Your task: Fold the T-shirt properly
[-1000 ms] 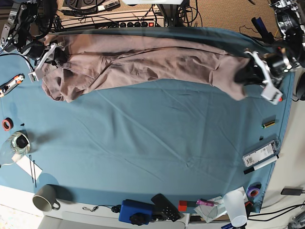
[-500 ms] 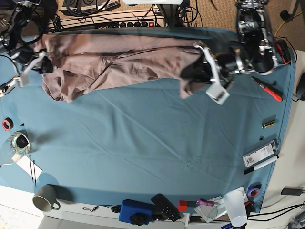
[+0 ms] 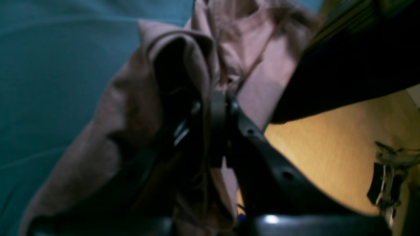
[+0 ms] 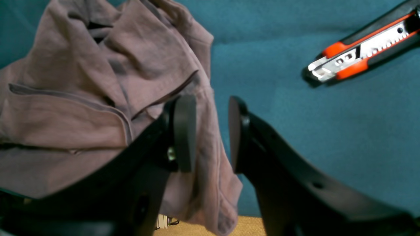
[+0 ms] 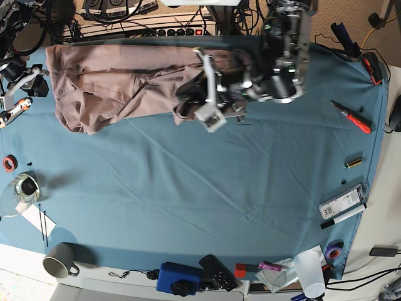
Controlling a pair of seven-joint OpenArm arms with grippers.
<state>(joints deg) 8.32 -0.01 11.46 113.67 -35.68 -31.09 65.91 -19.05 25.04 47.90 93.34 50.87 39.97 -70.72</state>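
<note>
T-shirt: dusty mauve, wrinkled, bunched along far edge of teal cloth, spread toward my right side. One end lifted off cloth, pinched tight in my left gripper, fabric doubled over into hanging fold. My right gripper parted, off fabric, shirt edge lying just under it. Seam and hem visible; lower corner droops past table edge.

Left gripper clamped on fabric — right gripper with fingers parted.
</note>
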